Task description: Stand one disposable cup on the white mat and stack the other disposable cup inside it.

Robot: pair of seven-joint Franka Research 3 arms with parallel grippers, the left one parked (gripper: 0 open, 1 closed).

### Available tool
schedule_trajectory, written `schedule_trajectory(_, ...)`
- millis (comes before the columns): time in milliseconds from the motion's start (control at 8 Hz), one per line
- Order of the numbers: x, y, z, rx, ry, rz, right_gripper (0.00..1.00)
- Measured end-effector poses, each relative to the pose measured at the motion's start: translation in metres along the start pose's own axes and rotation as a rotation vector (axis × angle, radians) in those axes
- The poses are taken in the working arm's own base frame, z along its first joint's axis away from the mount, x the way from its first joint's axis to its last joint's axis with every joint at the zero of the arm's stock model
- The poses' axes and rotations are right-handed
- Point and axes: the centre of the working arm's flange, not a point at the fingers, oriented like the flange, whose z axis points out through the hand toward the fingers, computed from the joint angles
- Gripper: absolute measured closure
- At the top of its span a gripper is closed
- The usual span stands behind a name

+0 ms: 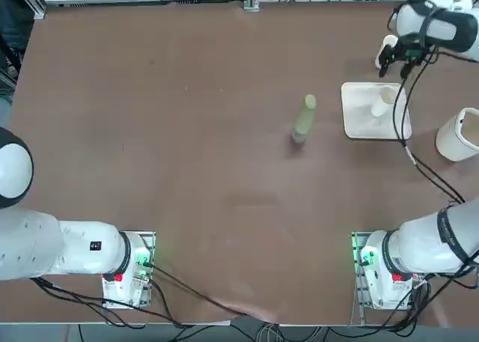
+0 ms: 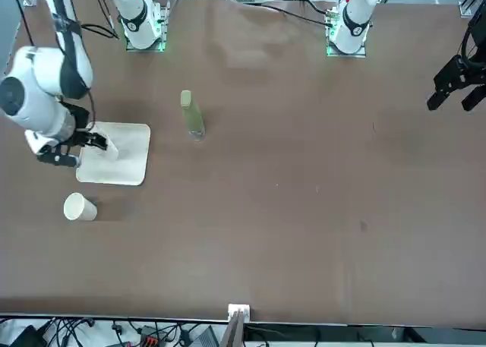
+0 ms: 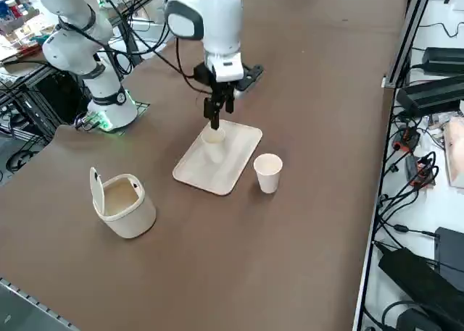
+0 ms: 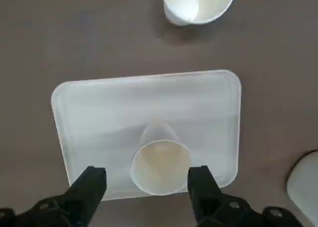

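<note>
One disposable cup (image 4: 160, 160) stands upright on the white mat (image 4: 124, 103), mouth up. My right gripper (image 4: 146, 180) hangs open just above it, one finger to each side of the rim, gripping nothing. From the side, the gripper (image 3: 214, 117) is right over this cup (image 3: 213, 139) on the mat (image 3: 235, 161). The other disposable cup (image 3: 267, 173) stands upright on the bare table just off the mat's far edge, and it also shows as a cup (image 1: 388, 43) from overhead and a cup (image 2: 78, 207) from the front.
A slim green bottle (image 1: 304, 119) stands on the table to the left of the mat (image 1: 359, 125). A round cream tub (image 3: 125, 204) with its lid raised sits near the table's right edge, close to the mat.
</note>
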Motion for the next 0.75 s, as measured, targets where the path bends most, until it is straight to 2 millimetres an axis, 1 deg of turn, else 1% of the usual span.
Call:
schedule_trajectory(125, 0.012, 0.006, -0.026, -0.001, 0.023, 0.005, 0.00)
schedule_trajectory(250, 0.026, 0.015, -0.041, -0.001, 0.053, 0.013, 0.00)
schedule_trajectory(375, 0.044, 0.021, -0.042, -0.004, 0.067, 0.021, 0.01)
schedule_trajectory(500, 0.062, 0.023, -0.036, -0.009, 0.070, 0.021, 0.03)
schedule_trajectory(750, 0.092, 0.021, -0.010, -0.018, 0.065, 0.002, 0.06)
